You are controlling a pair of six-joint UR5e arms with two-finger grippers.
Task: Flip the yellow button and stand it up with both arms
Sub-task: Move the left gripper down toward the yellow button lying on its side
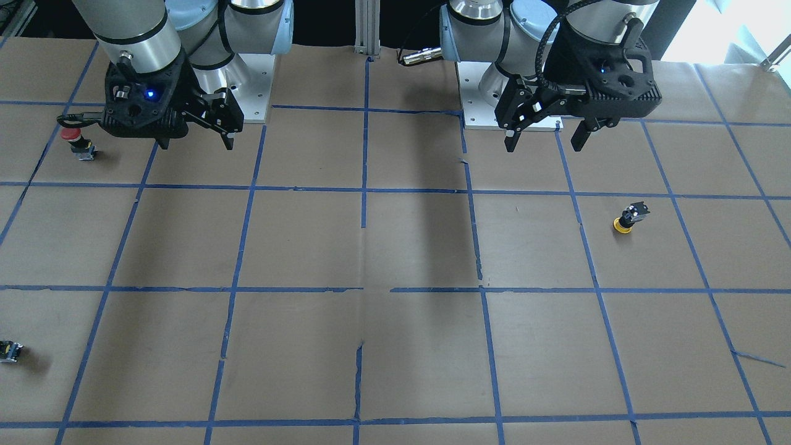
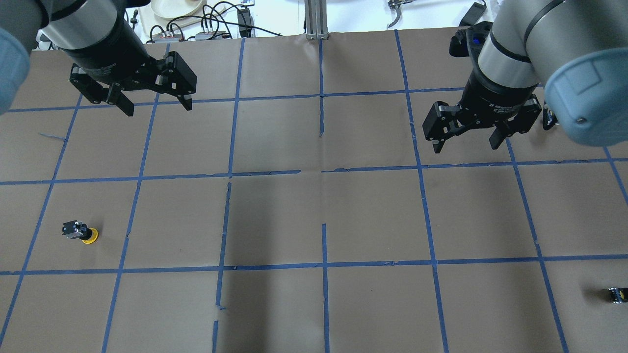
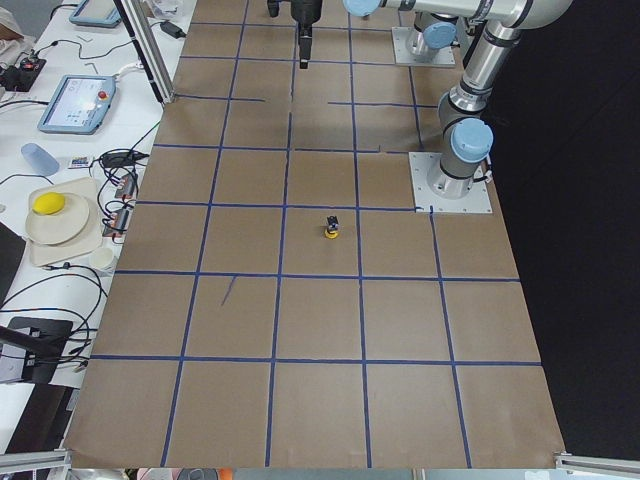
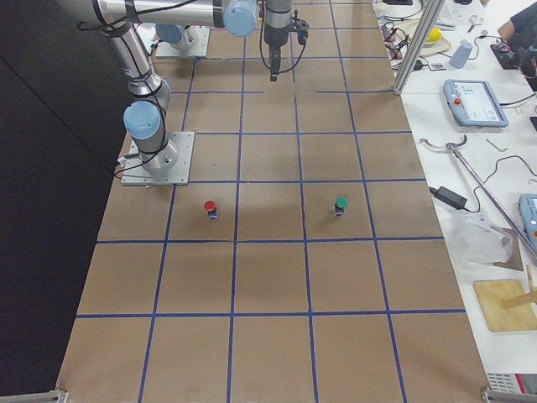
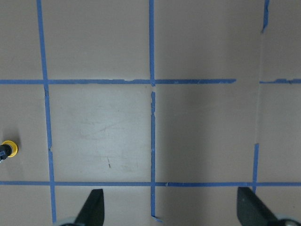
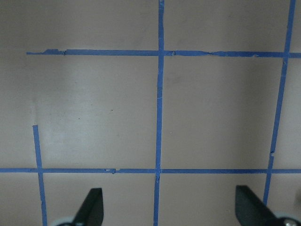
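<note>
Left pincer [image 2: 158,107], right pincer [image 2: 466,145]: both spread, empty, poised high for approach. Yellow button [image 2: 80,231]: cap-down on desk [image 2: 373,215], hence needing flip.

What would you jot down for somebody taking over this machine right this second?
Left claw: open, empty, hanging above the table.
Right claw: open, empty, hanging above the opposite side.
Yellow button: on the left arm's side, alone in a taped square, apparently resting on its yellow cap with the body up.
Done: nothing yet; neither claw touches it.
Left: grasp it, turn it over using both arms, and stand it, presumably cap-up. Ignore the red button near the right claw.
</note>
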